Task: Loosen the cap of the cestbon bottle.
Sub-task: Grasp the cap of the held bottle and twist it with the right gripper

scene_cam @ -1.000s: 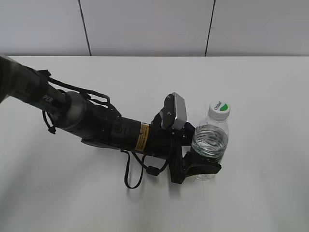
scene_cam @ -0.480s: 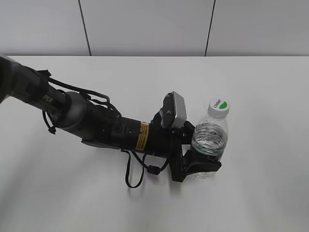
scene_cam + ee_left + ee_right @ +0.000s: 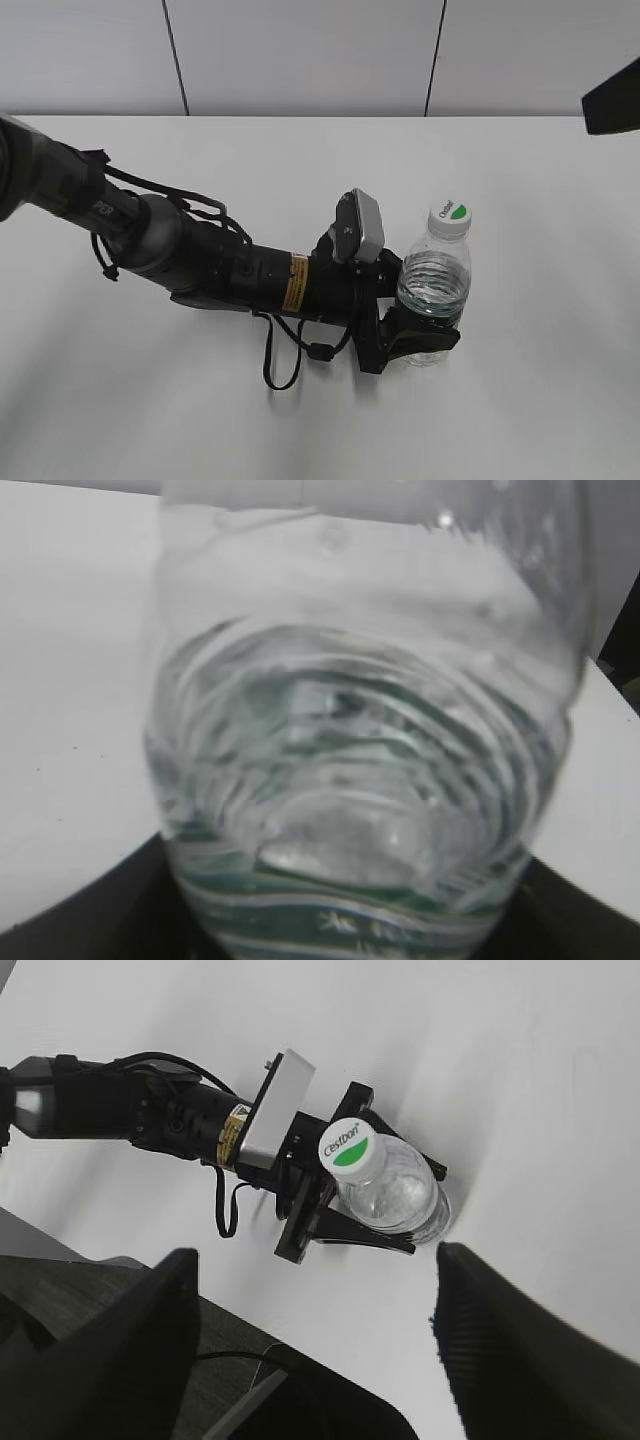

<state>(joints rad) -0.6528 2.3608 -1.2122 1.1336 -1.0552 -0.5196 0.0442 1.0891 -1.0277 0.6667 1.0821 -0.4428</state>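
The left gripper, a matte black two-fingered clamp, is closed around the lower body of the cestbon bottle, a small clear ribbed plastic water bottle standing upright on the smooth white table. Its black fingers press both sides of the bottle near the base. In the left wrist view the ribs curve in rings, with water inside and a dark green label band low down. The cap, a small round white plastic screw cap with a green half-circle mark, sits on the neck. The left arm, a dark cylinder with loose cables and a yellow sticker, lies low and nearly level across the table. The right gripper hangs high above with its black fingers spread wide, holding nothing.
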